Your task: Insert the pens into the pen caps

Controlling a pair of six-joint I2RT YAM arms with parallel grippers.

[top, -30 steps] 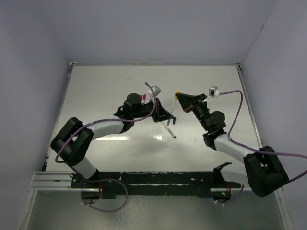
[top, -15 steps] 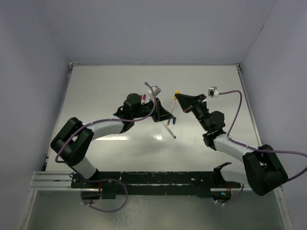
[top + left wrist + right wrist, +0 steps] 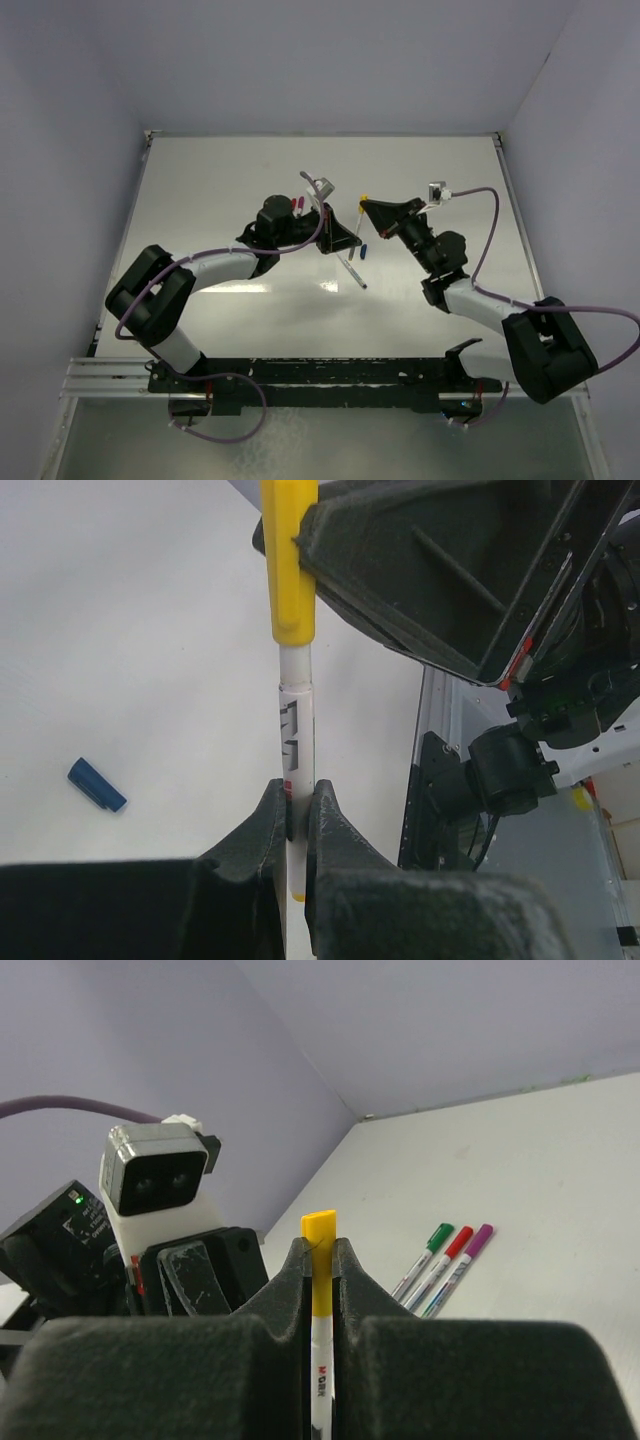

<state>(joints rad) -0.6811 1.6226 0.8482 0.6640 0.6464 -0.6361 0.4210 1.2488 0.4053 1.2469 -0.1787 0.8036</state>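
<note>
A white pen (image 3: pixel 297 720) with a yellow cap (image 3: pixel 288 560) on its end is held between both grippers above the table. My left gripper (image 3: pixel 298 802) is shut on the pen's barrel. My right gripper (image 3: pixel 320 1252) is shut on the yellow cap (image 3: pixel 321 1260), with the barrel (image 3: pixel 320 1385) running down between its fingers. In the top view the left gripper (image 3: pixel 345 238) and right gripper (image 3: pixel 368 208) nearly meet at mid-table. A loose uncapped pen (image 3: pixel 353 271) lies just in front of them, with a blue cap (image 3: pixel 97 784) beside it.
Three capped pens lie side by side on the table: green (image 3: pixel 425 1257), red (image 3: pixel 445 1260) and purple (image 3: pixel 462 1265). In the top view they sit by the left wrist (image 3: pixel 300 206). Walls close the table at the back and sides.
My right gripper has moved slightly left toward the left gripper, bringing the yellow cap closer along the pen. The left arm has held still.
</note>
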